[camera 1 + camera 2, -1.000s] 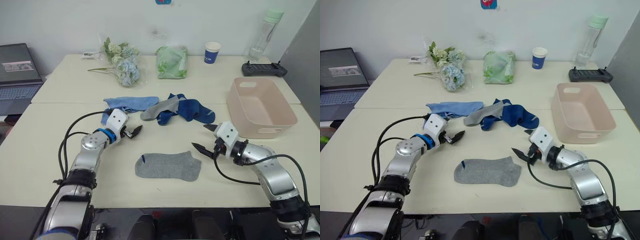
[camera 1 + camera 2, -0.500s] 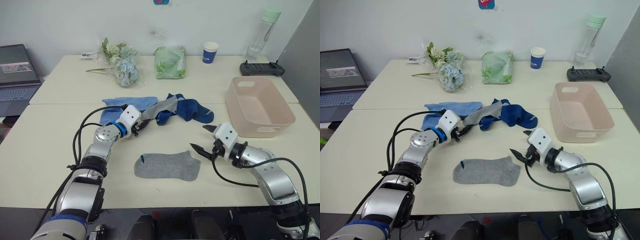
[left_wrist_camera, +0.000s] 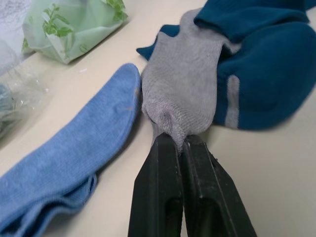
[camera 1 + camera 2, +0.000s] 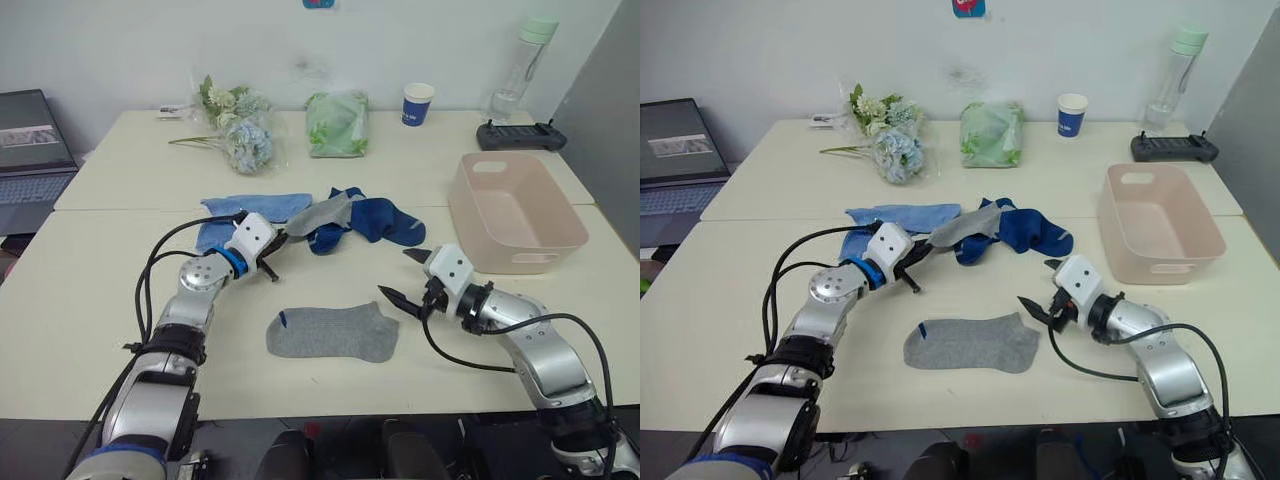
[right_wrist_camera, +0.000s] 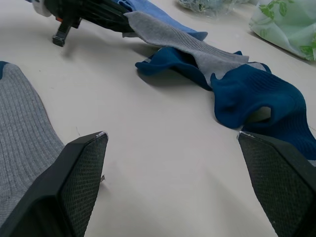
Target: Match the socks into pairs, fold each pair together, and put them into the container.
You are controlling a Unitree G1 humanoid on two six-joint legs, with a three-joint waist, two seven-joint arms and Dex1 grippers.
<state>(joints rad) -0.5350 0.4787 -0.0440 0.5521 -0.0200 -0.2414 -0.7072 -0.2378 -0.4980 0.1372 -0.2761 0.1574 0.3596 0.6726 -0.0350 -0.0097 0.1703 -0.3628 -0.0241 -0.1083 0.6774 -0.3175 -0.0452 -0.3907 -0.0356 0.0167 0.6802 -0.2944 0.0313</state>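
Observation:
One grey sock (image 4: 333, 333) lies flat near the table's front, in the middle. Behind it is a pile: a second grey sock (image 4: 320, 214) draped over dark navy socks (image 4: 382, 220), with light blue socks (image 4: 250, 207) to its left. My left gripper (image 3: 178, 140) is shut on the near end of the piled grey sock (image 3: 182, 94), and it also shows at the pile's left edge (image 4: 280, 245). My right gripper (image 4: 397, 275) hangs open just right of the flat grey sock, holding nothing. The pale pink container (image 4: 510, 210) stands at the right, with nothing showing inside.
Along the table's back edge are a flower bunch (image 4: 235, 130), a green crinkly bag (image 4: 340, 123), a blue paper cup (image 4: 417, 104), a clear bottle (image 4: 525, 65) and a black controller (image 4: 523, 135). A laptop (image 4: 35, 150) sits on the far left.
My left gripper reached right and away to the pile, then shut on the end of the piled grey sock. The right arm stayed where it was, open.

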